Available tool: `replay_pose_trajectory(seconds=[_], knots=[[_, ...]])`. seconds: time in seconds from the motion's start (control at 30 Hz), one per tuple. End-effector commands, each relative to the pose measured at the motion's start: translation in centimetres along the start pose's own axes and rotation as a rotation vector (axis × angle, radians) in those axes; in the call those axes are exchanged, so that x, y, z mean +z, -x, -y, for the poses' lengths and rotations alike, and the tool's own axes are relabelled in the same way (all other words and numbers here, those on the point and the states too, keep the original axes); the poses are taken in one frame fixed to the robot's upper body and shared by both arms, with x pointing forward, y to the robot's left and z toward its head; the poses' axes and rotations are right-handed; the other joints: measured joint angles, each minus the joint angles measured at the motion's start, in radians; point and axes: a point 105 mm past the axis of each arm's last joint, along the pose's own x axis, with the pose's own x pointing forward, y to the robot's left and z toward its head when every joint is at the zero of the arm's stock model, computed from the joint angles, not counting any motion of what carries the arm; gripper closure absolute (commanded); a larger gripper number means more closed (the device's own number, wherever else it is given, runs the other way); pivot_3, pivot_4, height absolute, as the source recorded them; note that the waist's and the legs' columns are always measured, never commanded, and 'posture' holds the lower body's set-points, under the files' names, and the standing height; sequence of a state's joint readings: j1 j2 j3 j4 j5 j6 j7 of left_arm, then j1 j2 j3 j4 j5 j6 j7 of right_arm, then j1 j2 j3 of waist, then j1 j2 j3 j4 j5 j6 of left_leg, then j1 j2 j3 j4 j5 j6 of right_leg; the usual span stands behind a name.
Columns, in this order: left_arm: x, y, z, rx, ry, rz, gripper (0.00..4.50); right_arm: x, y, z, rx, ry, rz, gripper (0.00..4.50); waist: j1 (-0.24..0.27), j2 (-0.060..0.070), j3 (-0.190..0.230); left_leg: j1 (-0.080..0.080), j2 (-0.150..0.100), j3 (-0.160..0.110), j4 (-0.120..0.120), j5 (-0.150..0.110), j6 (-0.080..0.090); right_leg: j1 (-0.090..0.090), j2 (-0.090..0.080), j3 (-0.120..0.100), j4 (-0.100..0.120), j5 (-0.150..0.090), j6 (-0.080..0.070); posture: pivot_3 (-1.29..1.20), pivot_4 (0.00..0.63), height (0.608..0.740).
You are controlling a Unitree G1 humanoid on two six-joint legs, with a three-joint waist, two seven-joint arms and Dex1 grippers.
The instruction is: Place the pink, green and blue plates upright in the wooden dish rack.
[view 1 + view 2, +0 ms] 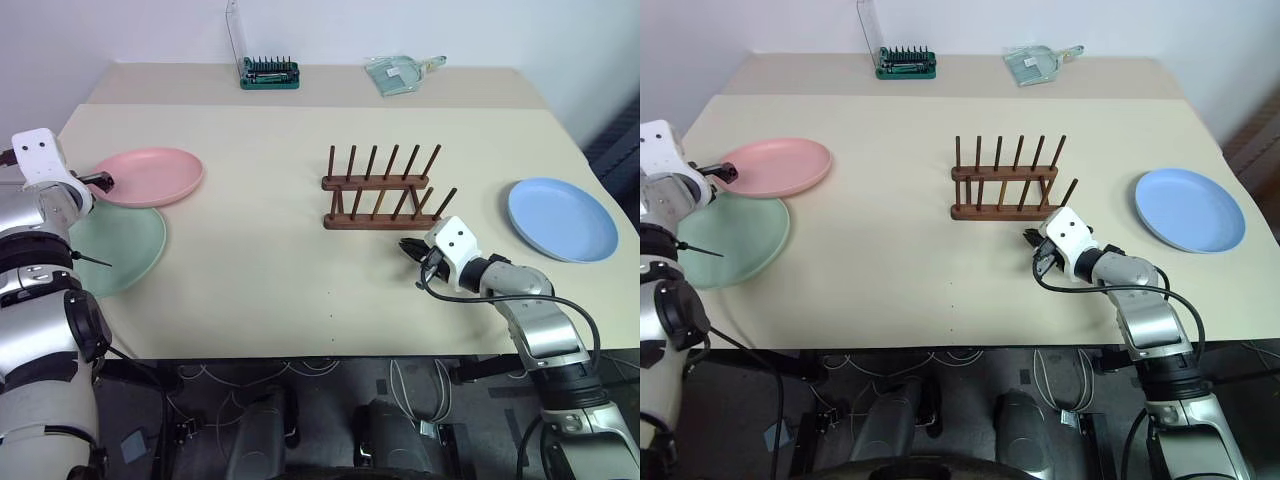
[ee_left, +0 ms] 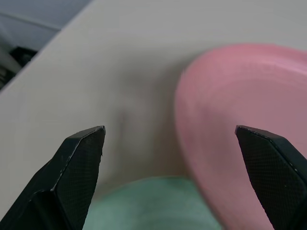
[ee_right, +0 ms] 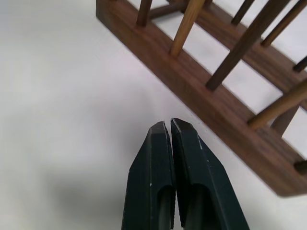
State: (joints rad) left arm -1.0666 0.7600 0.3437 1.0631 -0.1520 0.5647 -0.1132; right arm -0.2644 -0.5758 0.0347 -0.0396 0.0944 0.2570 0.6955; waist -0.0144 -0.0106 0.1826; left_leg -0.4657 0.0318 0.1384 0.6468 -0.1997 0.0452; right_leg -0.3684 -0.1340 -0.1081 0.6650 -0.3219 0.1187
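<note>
Three plates flat on beige table [image 1: 300, 290]; white wall behind, dark floor and cables below near edge. Pink plate [image 1: 150, 176] at 10 o'clock, overlapping green plate [image 1: 120, 245] at 9; blue plate [image 1: 562, 218] at 3. Wooden dish rack [image 1: 382, 190] centre, empty. My left gripper [image 2: 170, 139] spread wide, nothing held, over pink plate's rim. My right gripper [image 3: 175, 158] clenched, empty, just beside rack's rail. Head views add green tool set [image 1: 269, 72] at 12.

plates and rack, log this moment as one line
left gripper: open by pink plate | right gripper: shut, empty, near wooden dish rack | rack: empty
</note>
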Motion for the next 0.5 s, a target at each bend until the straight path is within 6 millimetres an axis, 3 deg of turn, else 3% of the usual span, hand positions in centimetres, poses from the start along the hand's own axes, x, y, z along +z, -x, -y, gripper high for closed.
replay_pose_trajectory(seconds=[0.03,0.13,0.23,0.43,0.5], knots=[[1.80,0.15,-0.09,-0.006,-0.014,0.060,0.03,1.29,0.39,-0.10,-0.009,0.016,0.050,4.41,-0.001,0.000,0.000,0.000,0.000,0.000,0.000,0.000,0.000,0.000,0.000,0.000,0.000,0.000,0.000,0.00,0.150,0.736],[1.52,-0.05,-0.09,0.000,-0.017,0.055,0.03,1.18,0.39,-0.09,-0.015,0.014,0.047,4.41,-0.006,0.000,0.000,0.000,0.000,0.000,0.000,0.000,0.000,0.000,0.000,0.000,0.000,0.000,0.000,0.00,0.150,0.736],[1.37,-0.15,0.02,0.003,0.005,0.050,1.28,1.21,0.51,0.09,-0.027,0.014,0.049,4.41,-0.006,0.000,0.000,0.000,0.000,0.000,0.000,0.000,-0.001,-0.001,0.000,0.000,0.001,0.000,0.000,0.00,0.150,0.736],[1.41,-0.19,-0.16,0.023,0.034,0.058,4.32,1.35,0.85,-0.03,-0.022,0.009,0.056,4.41,-0.002,-0.001,0.000,-0.001,0.000,0.000,0.000,0.000,0.000,-0.001,0.000,0.000,0.001,0.000,0.000,0.00,0.150,0.736],[1.51,-0.18,-0.18,0.023,0.043,0.065,4.45,1.74,1.00,-0.34,0.000,-0.002,0.076,4.41,-0.002,-0.001,0.000,-0.001,0.000,0.000,0.000,0.000,0.000,-0.001,0.000,0.000,0.001,0.000,0.000,0.00,0.150,0.736]])
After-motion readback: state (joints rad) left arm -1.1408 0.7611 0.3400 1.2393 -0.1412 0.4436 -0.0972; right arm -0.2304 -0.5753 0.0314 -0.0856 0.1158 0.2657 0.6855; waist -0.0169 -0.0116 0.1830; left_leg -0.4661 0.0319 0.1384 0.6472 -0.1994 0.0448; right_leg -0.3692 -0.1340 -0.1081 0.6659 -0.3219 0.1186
